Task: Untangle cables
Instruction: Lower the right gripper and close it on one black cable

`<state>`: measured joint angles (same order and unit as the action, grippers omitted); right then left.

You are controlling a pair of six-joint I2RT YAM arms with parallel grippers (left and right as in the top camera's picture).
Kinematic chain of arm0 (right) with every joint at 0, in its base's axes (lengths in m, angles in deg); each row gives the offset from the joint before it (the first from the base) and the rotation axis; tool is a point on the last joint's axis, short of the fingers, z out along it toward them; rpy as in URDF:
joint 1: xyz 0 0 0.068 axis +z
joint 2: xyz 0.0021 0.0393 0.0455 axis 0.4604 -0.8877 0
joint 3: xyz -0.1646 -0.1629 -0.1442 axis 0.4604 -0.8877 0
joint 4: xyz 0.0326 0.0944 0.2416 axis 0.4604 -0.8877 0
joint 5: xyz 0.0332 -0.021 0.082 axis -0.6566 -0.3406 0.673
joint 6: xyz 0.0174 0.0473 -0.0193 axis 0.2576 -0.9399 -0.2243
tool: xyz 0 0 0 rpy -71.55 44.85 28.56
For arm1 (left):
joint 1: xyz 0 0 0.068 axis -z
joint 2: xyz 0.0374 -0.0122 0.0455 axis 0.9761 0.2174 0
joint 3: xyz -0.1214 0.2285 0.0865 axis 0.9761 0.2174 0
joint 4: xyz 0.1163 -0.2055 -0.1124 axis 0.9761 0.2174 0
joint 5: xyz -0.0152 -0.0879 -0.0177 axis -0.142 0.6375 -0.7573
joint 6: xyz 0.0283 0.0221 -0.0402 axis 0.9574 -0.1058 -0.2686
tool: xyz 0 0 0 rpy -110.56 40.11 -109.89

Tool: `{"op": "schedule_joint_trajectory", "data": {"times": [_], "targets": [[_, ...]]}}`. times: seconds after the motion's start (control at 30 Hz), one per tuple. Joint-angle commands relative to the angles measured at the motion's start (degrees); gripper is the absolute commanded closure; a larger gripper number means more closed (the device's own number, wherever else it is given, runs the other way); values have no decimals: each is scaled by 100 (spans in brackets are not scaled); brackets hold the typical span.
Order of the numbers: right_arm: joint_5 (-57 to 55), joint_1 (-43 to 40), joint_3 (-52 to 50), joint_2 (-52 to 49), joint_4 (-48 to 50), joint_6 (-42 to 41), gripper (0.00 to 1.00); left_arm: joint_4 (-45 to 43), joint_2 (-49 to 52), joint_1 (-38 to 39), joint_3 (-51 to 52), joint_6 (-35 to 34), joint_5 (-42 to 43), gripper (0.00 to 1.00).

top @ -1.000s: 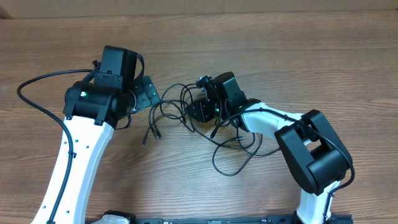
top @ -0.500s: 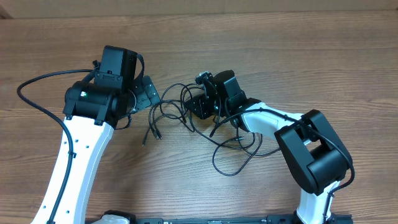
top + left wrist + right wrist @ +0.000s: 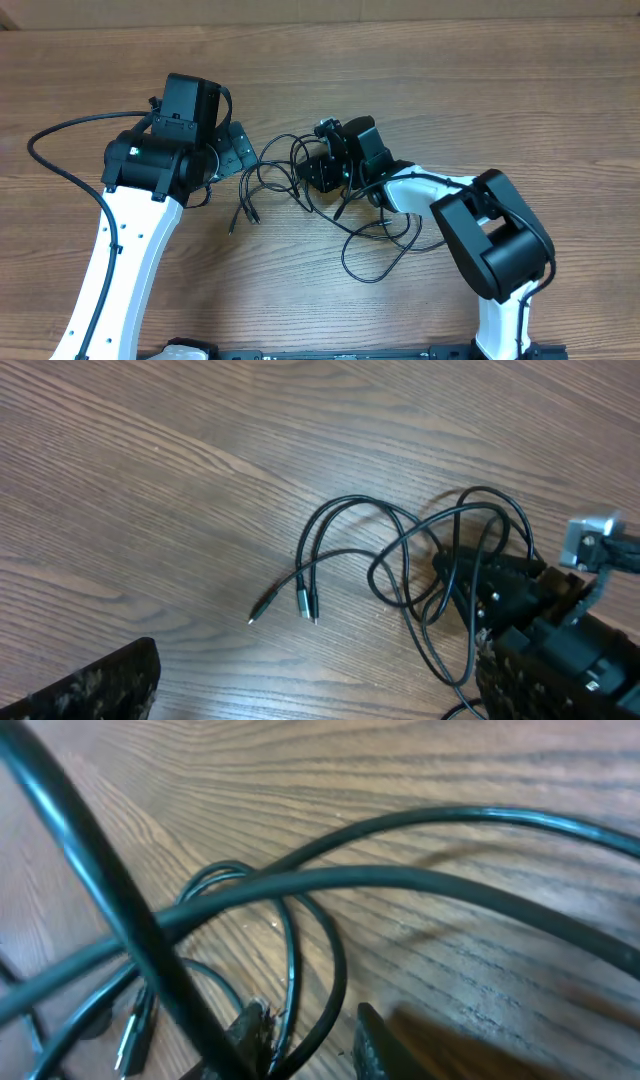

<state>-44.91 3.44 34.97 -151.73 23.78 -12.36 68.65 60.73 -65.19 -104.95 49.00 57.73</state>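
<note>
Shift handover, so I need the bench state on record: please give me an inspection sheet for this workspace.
Surface: brown wood-grain table, no marks seen.
Job's things: thin black cords, looped over each other in one tangle mid-table; silver plug tips lying free.
Clutter: nothing seen.
Grippers: left pincer open, empty, beside the tangle; right pincer down in the tangle, tips apart, a strand between them.
Cables: thick black arm wire loops out left.
Surroundings: pale strip beyond far edge.

no text, label or number can be read
</note>
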Motion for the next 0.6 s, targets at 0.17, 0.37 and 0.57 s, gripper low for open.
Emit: {"op": "schedule_joint_trajectory", "data": {"times": [0.17, 0.37, 0.57], "targets": [[-42, 26, -31, -103, 0, -151, 96, -4, 52, -24, -94, -50, -98, 0], [-33, -33, -28, -55, -293, -356, 96, -4, 52, -24, -94, -52, -98, 0], [68, -326, -24, 616, -1364, -444, 96, -4, 52, -24, -94, -50, -98, 0]]}}
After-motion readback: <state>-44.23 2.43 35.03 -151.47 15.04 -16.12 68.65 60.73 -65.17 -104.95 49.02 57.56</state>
